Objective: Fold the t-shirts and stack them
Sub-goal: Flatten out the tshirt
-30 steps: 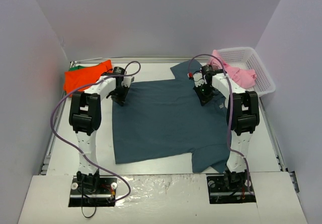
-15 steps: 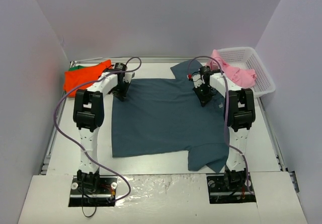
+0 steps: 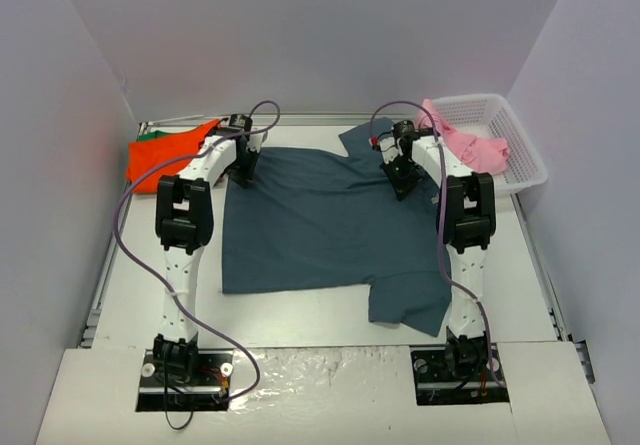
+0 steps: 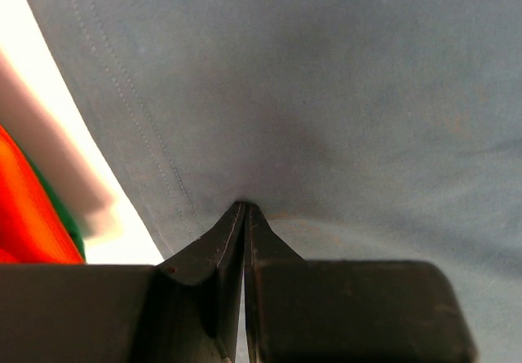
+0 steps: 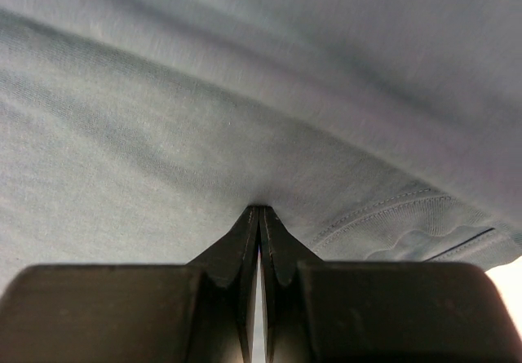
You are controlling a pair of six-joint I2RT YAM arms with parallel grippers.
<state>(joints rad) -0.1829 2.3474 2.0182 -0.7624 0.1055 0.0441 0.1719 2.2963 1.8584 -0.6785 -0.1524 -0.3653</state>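
Over the table (image 3: 130, 275), from the top camera, the blue shirt (image 3: 320, 230) lies spread flat and unfolded in the middle. Its long axis runs left to right. The hem looks to be on the left and the neck end on the right, with one sleeve toward the back wall and the other at the near right. The left claw (image 3: 243, 170) and right claw (image 3: 403, 180) both sit low on its far edge, one near each far corner. The orange shirt (image 3: 165, 150) lies folded at the far left with the green shirt (image 3: 148, 136) showing just behind it. The pink shirt (image 3: 470, 143) hangs over the rim of the basket (image 3: 520, 150) at the far right. The orange and green shirts appear folded and stacked, so I judge the task partway, with this next shirt being laid out or about to take its first fold.

Down at the left wrist, the claw's jaws are pressed together with blue cloth puckering to their tip, so it looks pinched there. The double-stitched hem runs just to the left, with table and a strip of orange and green beyond it.

Down at the right wrist, the jaws are likewise closed tight on a gathered ridge of blue cloth. A stitched seam curves away to the right.
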